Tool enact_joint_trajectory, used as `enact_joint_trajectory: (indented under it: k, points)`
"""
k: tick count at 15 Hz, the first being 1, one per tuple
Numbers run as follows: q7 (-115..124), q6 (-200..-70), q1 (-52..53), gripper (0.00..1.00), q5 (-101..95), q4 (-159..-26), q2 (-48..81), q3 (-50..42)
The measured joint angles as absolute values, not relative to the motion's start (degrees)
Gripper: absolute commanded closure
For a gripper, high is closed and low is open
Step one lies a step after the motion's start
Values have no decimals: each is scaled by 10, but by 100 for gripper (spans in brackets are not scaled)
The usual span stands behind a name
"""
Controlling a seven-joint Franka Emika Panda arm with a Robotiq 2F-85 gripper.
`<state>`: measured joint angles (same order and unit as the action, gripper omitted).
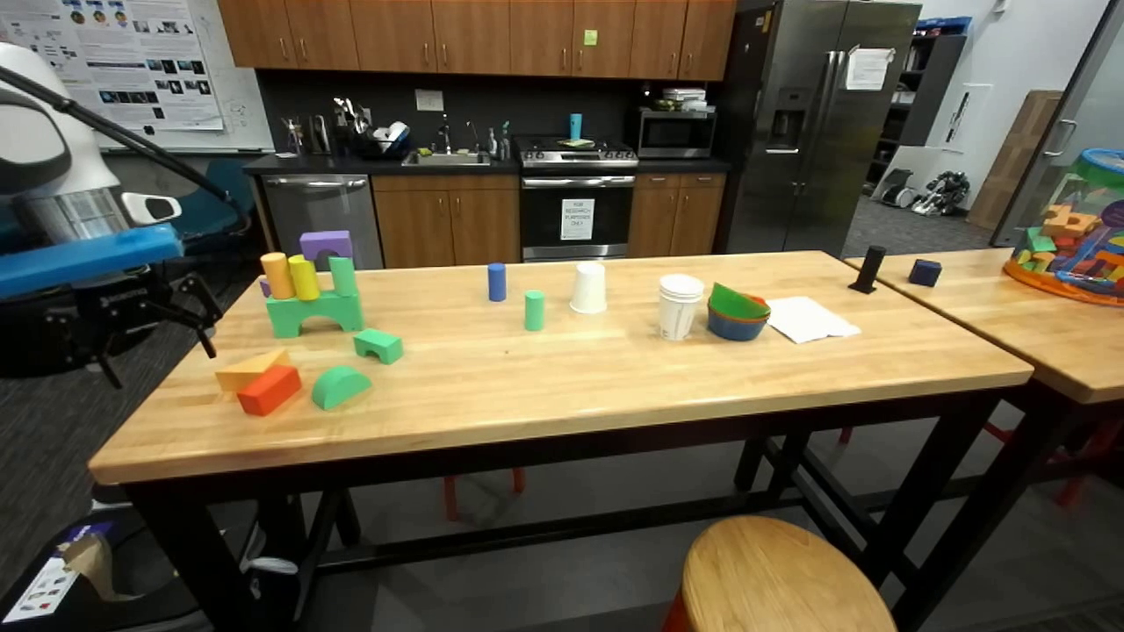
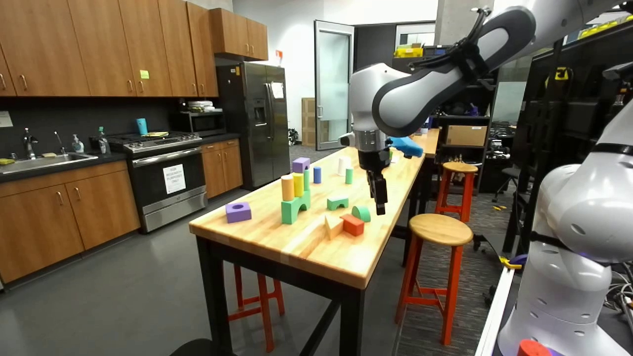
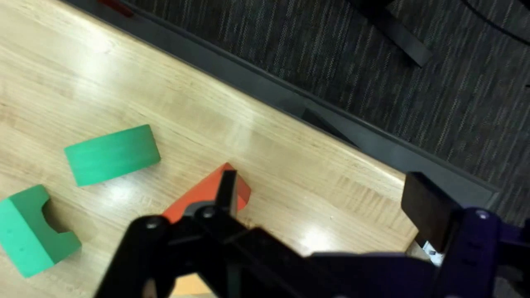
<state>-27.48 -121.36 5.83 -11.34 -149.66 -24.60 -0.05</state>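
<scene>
At lower centre, my empty pincer (image 3: pixel 320 179) hangs spread near the matte red oblong block (image 3: pixel 207 190), likely steadied by its flat sides.

In an exterior view, the camera stands off a long side of the pale wooden, black-legged table (image 1: pixel 527 386), framing its whole top and facing brown wooden wall cabinets (image 1: pixel 474 35). In an exterior view from beyond a short end, it looks along the table's length, with a white and grey robot arm (image 2: pixel 420 99) at the right. The wrist view looks steeply down from close above a table corner, past the black two-fingered gripper (image 3: pixel 327 194). Both exterior views share the table and cabinets; all three share the red rectangular block (image 3: pixel 198 192) and green half-round block (image 3: pixel 112 155).
</scene>
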Motion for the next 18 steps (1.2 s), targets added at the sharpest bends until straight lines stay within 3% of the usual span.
enact_joint_trajectory:
  k: [10,18]
  points:
    - [-296,-1256,59,0,-116,-1498,-233,-3]
    - [-447,-1379,52,0,-130,-1407,-77,-38]
